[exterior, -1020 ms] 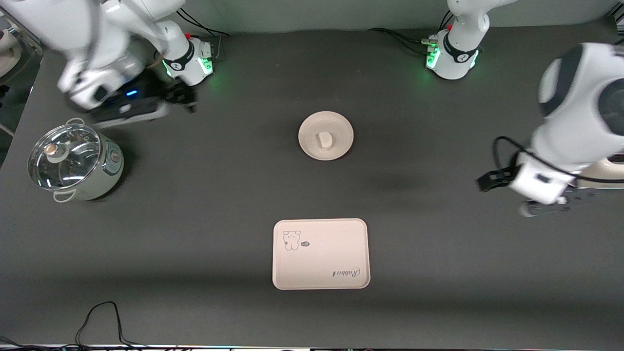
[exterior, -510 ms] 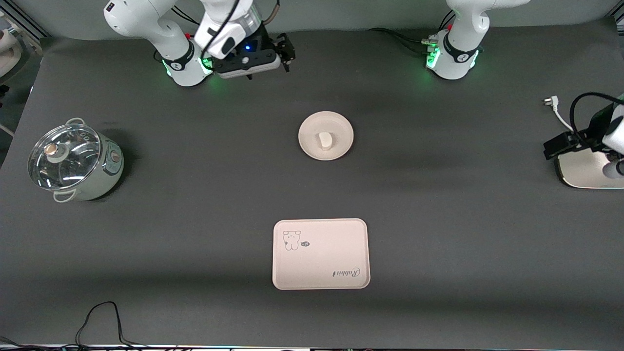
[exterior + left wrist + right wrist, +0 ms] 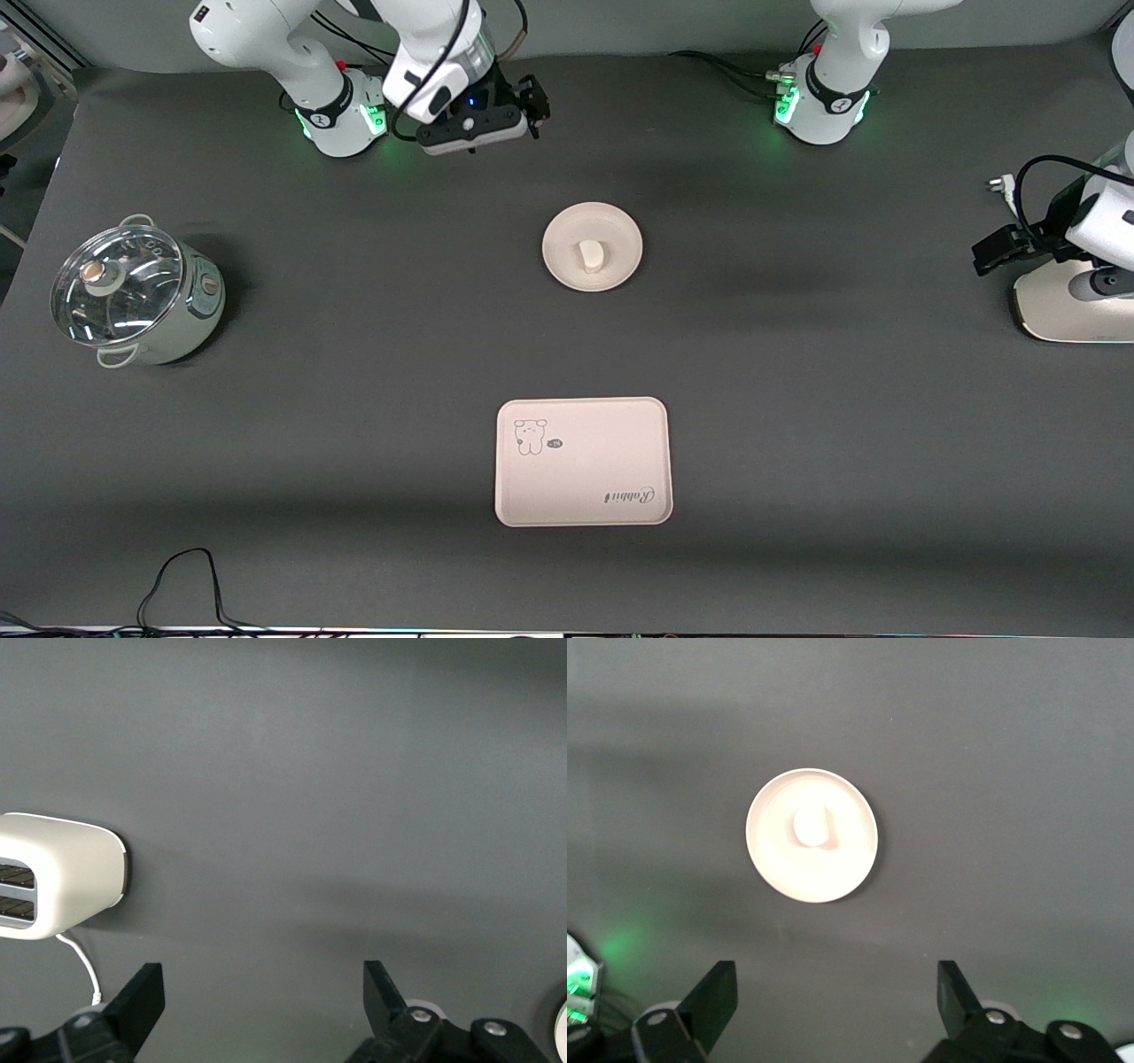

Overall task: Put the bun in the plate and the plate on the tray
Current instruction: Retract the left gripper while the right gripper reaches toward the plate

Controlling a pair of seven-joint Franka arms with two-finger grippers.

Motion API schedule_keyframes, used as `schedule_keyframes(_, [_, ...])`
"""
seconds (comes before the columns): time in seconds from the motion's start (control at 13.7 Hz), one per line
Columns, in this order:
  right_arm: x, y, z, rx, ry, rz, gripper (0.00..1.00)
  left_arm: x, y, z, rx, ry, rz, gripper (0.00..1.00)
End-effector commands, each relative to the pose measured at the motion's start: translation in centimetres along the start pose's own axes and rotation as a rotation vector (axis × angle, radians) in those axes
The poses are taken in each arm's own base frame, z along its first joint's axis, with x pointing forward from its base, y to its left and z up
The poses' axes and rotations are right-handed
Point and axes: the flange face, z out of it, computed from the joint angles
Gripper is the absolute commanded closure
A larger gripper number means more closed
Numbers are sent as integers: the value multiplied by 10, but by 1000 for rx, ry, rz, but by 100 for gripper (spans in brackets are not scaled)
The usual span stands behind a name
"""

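My table (image 3: 797, 461) is covered in dark grey cloth. The plate (image 3: 616, 232) rests on it near the middle, with the tray (image 3: 585, 492) nearer the front camera, well apart from it. A pot with a glass lid (image 3: 133, 297) stands toward my right arm's end, and a white toaster (image 3: 1059, 310) toward my left arm's end. A black cable (image 3: 182, 567) loops along the edge closest to the front camera

text: "Rabbit" script | on: tray (image 3: 580, 461) | beside: small cartoon animal drawing (image 3: 530, 435)
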Motion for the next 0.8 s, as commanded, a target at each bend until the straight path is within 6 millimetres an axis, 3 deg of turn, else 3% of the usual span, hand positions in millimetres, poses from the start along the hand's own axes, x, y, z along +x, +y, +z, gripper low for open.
schedule_keyframes(0.0, [-5, 11, 54, 28, 25, 30, 0, 4, -4, -10, -1, 19, 2, 0])
schedule_keyframes(0.22, [-8, 7, 133, 39, 77, 51, 0, 4, -1, -26, -16, 13, -1, 0])
schedule_keyframes(0.44, [-6, -4, 203, 21, 96, 74, 0, 16, 1, -26, -20, -10, 2, 0])
schedule_keyframes(0.51, [-10, -5, 229, 16, 107, 82, 0, 16, -3, -36, -31, 1, -6, 0])
schedule_keyframes(0.73, [-16, 18, 282, 31, 167, 91, 0, 16, -1, -35, -40, -23, -22, 0])
